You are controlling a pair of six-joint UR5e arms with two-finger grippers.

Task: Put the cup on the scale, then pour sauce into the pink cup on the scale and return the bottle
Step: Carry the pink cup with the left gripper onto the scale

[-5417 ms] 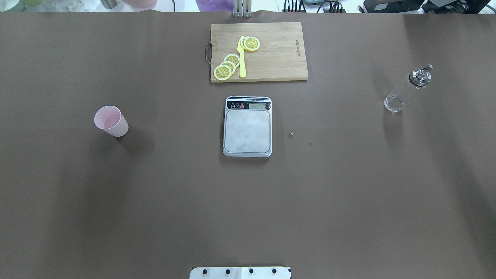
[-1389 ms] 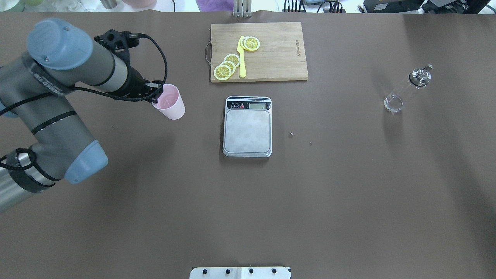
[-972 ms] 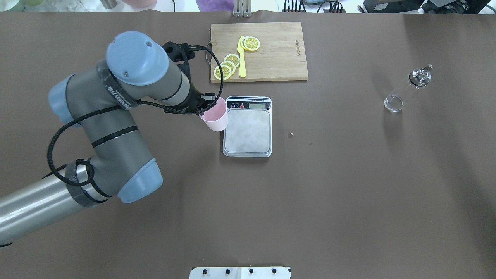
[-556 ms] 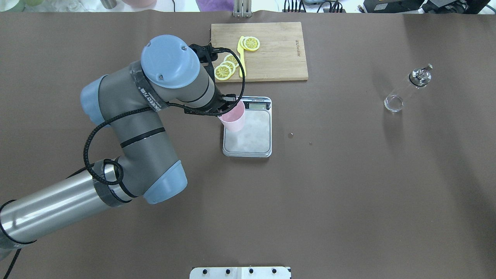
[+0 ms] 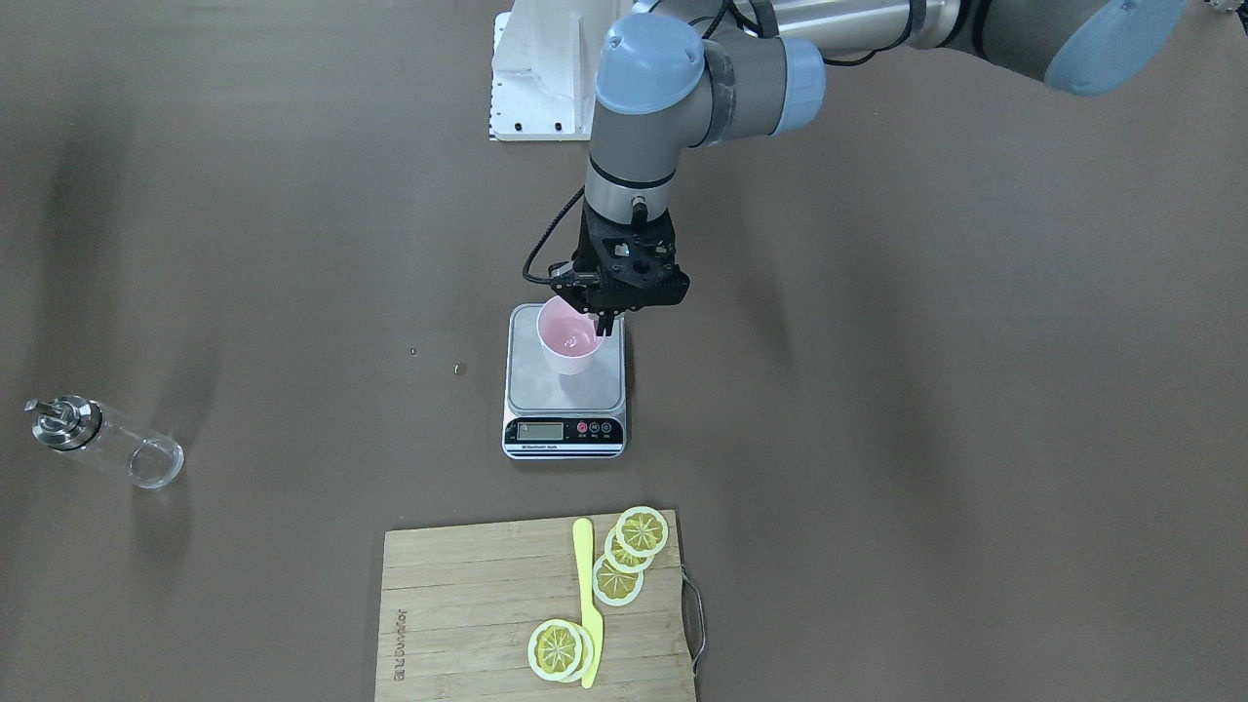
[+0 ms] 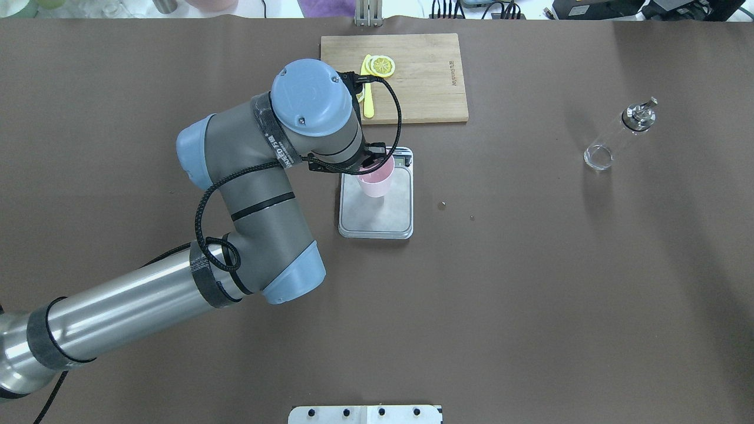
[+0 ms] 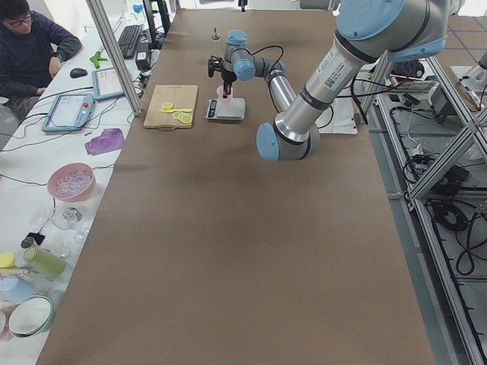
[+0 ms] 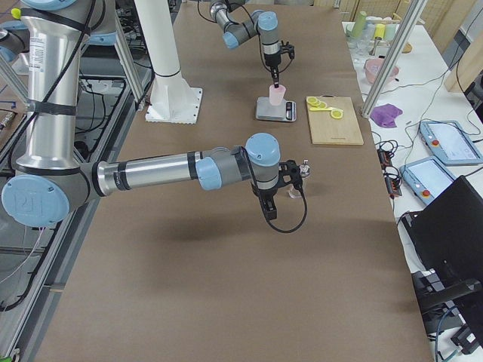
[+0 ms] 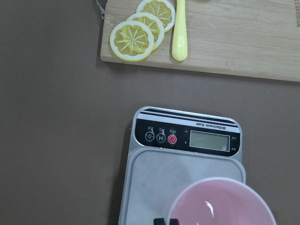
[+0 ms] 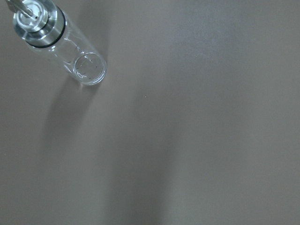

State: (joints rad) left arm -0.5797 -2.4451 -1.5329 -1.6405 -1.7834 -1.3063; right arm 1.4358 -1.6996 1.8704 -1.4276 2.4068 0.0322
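The pale pink cup [image 5: 570, 347] is upright over the scale [image 5: 526, 382], on the half nearer the robot. My left gripper [image 5: 602, 326] is shut on the cup's rim from above. I cannot tell whether the cup's base touches the platform. In the left wrist view the cup [image 9: 220, 207] fills the bottom edge above the scale [image 9: 187, 136]. The clear bottle [image 6: 618, 135] with its metal cap stands far off on the table's right. In the exterior right view my right gripper [image 8: 291, 184] hangs beside the bottle [image 8: 304, 166]; I cannot tell if it is open or shut.
A wooden cutting board [image 6: 424, 76] with lemon slices [image 5: 624, 551] and a yellow knife [image 5: 585, 600] lies just beyond the scale. Two small specks [image 6: 442, 205] sit on the brown cloth right of the scale. A person sits at the side desk [image 7: 30, 53].
My left arm picked up the cup at the table's left and carried it rightward until it was over the scale. The bottle has not moved.
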